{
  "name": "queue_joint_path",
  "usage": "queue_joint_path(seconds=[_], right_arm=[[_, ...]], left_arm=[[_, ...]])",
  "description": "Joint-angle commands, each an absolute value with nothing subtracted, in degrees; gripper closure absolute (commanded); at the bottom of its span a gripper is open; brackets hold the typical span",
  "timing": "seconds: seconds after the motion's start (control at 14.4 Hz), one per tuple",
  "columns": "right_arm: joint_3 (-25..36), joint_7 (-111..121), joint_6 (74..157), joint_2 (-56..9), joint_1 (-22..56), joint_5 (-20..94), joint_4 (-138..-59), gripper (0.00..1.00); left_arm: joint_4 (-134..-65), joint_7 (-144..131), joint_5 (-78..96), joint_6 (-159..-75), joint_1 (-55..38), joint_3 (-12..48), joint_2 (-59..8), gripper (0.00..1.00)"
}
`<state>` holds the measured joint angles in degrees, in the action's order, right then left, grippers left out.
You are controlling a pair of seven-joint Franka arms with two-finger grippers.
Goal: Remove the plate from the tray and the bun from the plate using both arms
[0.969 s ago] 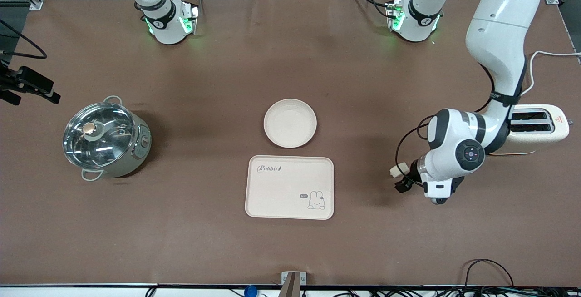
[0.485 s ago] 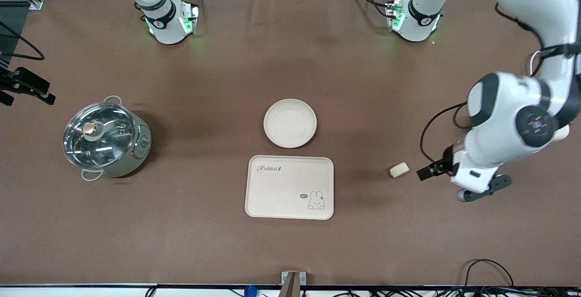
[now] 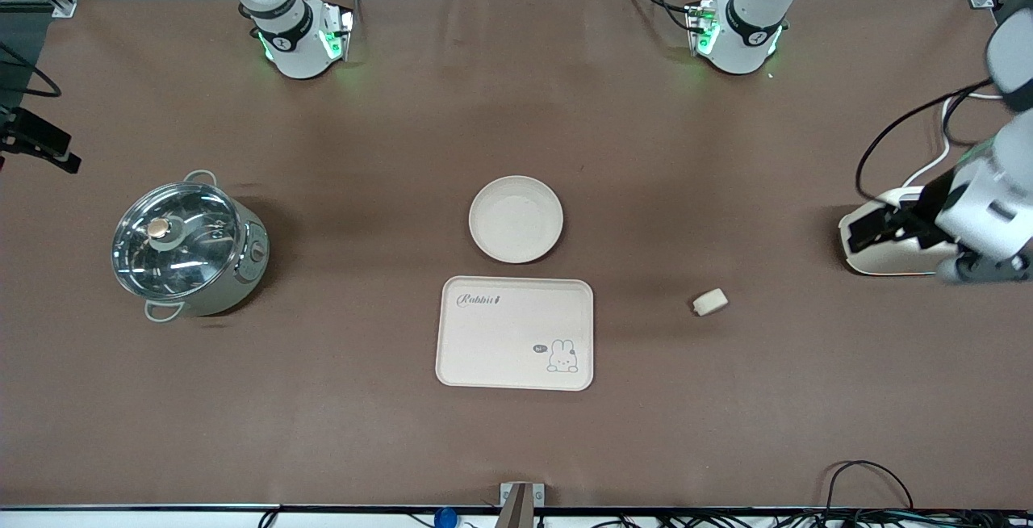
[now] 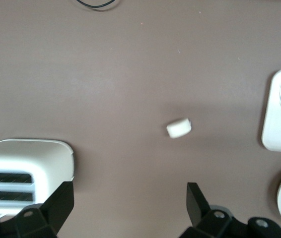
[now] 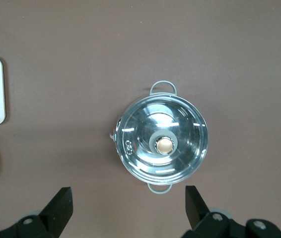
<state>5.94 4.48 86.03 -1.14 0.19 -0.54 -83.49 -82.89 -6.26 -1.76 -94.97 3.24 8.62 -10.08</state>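
Note:
The round cream plate lies on the brown table, just farther from the front camera than the rabbit tray. The small pale bun lies alone on the table between the tray and the toaster; it also shows in the left wrist view. My left gripper is open and empty, up in the air over the toaster, well away from the bun. Its jaws stand wide apart. My right gripper is open and empty, high over the table beside the pot.
A steel pot with a glass lid stands toward the right arm's end of the table and shows in the right wrist view. The white toaster stands at the left arm's end. A white cable lies by the toaster.
My left gripper has moved away from the bun, which stays on the table, and has risen and drawn back over the toaster. My right gripper has drifted slightly toward the table's edge.

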Motion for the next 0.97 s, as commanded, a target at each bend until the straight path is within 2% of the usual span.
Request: queue_joint_path(seconds=[0.0, 0.48, 0.9], right_arm=[[5.27, 4.4, 84.46, -1.05, -0.53, -1.41, -82.27, 0.0], [4.83, 4.39, 79.47, -1.05, 0.87, -7.29, -82.62, 0.0], [4.83, 5.01, 80.16, -2.37, 0.53, -6.24, -82.44, 0.0]], left_arm=[[-84.55, -5.01, -2.55, -91.15, 3.17, 9.75, -4.32, 0.0], [-94.74, -4.31, -1.58, -90.35, 1.93, 9.76, 7.73, 0.0], [-88.68, -4.66, -0.09, -84.46, 2.37, 9.84, 4.13, 0.0]])
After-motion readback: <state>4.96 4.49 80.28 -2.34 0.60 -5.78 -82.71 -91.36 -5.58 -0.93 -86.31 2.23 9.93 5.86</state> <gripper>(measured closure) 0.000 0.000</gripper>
